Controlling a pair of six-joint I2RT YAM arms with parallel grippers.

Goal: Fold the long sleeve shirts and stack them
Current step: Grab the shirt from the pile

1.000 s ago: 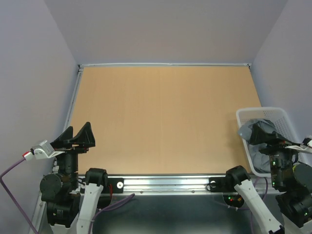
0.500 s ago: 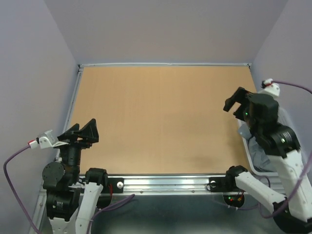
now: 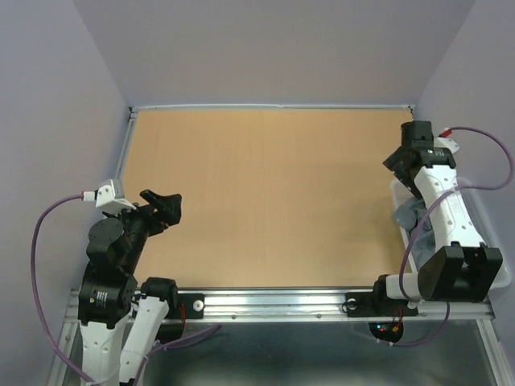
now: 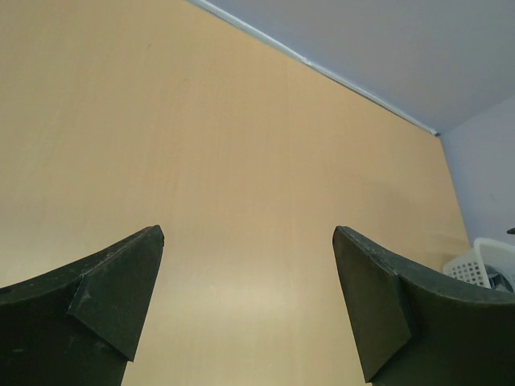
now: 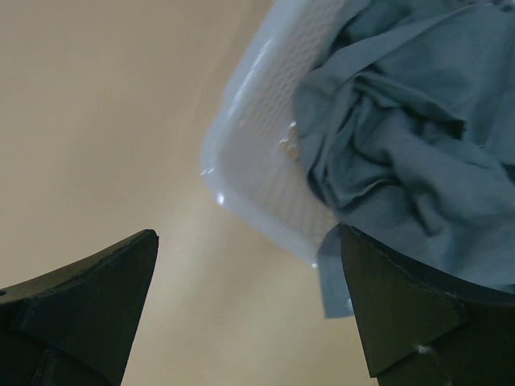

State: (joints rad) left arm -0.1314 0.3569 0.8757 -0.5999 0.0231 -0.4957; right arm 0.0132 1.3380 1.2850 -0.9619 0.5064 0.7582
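Right side first: in the overhead view the right arm lies across the white mesh basket (image 5: 257, 145), so most of it is covered there, and the wrist view cuts it off at the frame edge. Inside sits the grey shirt (image 5: 402, 137), crumpled into one heap. No collar, buttons or cuffs can be picked out, and whether that heap is one shirt or more can't be told. One flap of cloth spills over the basket's rim. The basket stands at the right edge of the table (image 3: 273, 185), on the near half.

The count: two arms, two grippers, one basket, one bundle of cloth.

The right gripper (image 5: 247, 233) hangs above the basket's corner, fingers spread wide, touching nothing. The left gripper (image 4: 247, 229) hovers at the near left of the table, fingers spread just as wide, only bare wood between them, well apart from the shirt
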